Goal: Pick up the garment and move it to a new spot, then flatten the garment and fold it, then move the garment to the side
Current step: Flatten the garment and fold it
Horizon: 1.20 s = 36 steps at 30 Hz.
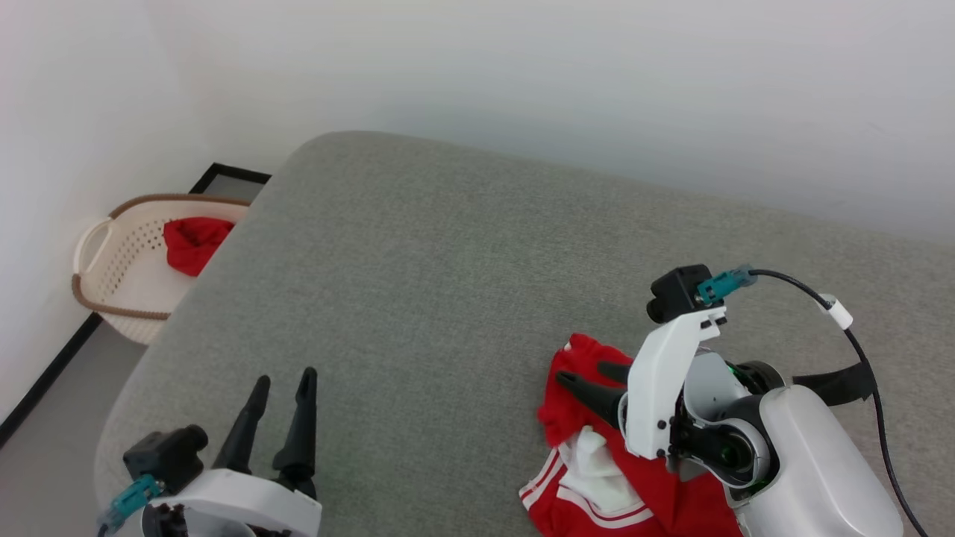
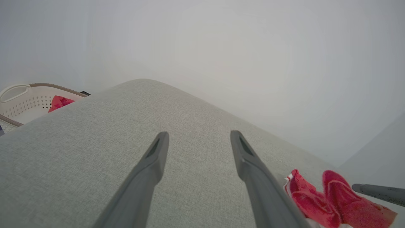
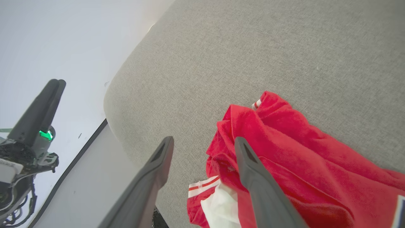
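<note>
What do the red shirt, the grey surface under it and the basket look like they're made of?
Red shirt: soft matte knit, probably; it crumples into loose folds. Grey surface: woven upholstery fabric, matte, fine flecked weave. Basket: likely cream plastic, with rows of punched holes and a brown rope-like rim.

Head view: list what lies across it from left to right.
In order: white laundry basket → left gripper → garment → black cable with a white clip. The right gripper overlaps the garment, so it is left out.
</note>
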Tool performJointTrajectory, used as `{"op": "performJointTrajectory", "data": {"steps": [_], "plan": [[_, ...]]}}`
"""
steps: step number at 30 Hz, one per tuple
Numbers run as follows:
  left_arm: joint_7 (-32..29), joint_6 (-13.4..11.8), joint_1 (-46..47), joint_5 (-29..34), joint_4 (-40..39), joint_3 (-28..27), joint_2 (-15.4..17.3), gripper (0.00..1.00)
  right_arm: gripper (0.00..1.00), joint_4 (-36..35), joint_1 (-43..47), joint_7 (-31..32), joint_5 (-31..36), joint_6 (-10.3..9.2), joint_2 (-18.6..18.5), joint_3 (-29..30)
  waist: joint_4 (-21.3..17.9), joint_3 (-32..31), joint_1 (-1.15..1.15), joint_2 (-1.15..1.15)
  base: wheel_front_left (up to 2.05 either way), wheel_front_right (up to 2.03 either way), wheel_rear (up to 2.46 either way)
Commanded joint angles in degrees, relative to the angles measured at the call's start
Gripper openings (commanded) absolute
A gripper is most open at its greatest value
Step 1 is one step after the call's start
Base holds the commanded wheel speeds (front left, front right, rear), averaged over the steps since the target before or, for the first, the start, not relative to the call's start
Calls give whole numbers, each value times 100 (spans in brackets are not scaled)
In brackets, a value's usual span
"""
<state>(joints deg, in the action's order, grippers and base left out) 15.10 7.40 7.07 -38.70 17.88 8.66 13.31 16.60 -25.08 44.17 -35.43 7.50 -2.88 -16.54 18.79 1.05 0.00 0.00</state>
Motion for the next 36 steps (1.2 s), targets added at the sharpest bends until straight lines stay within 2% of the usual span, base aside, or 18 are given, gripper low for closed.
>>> {"op": "performJointTrajectory", "data": {"steps": [1,6,12,16,22,27,31,36], "plan": [[0,13,-48,43,-3,-24,15,100,100,-59,-40,21,-56,-2,1,-36,-52,-39,0,0,0,0,0],[0,13,-191,94,-54,-167,45,100,100,-502,79,118,-258,-2,3,-66,-231,-161,0,0,0,0,0],[0,13,-404,197,-180,-321,65,100,100,-1317,368,91,-273,-2,-9,218,-511,-295,0,0,0,0,0],[1,14,-471,305,-248,-411,82,100,100,-1948,604,-177,-295,-1,-348,258,-710,-300,0,0,0,0,0],[-1,13,-505,531,-363,-540,92,100,100,-2466,972,-1306,-154,-1,-1214,124,-1025,-266,0,0,0,0,0],[-1,13,-563,687,-399,-566,141,100,100,-2334,1305,-2542,18,-1,-1734,114,-1273,-273,0,0,0,0,0],[0,13,-628,759,-426,-575,150,100,100,-2047,1569,-3436,233,-1,-2012,177,-1427,-298,0,0,0,0,0],[0,13,-719,814,-421,-561,186,100,100,-1585,1892,-4345,391,-1,-2124,435,-1573,-332,0,0,0,0,0]]}}
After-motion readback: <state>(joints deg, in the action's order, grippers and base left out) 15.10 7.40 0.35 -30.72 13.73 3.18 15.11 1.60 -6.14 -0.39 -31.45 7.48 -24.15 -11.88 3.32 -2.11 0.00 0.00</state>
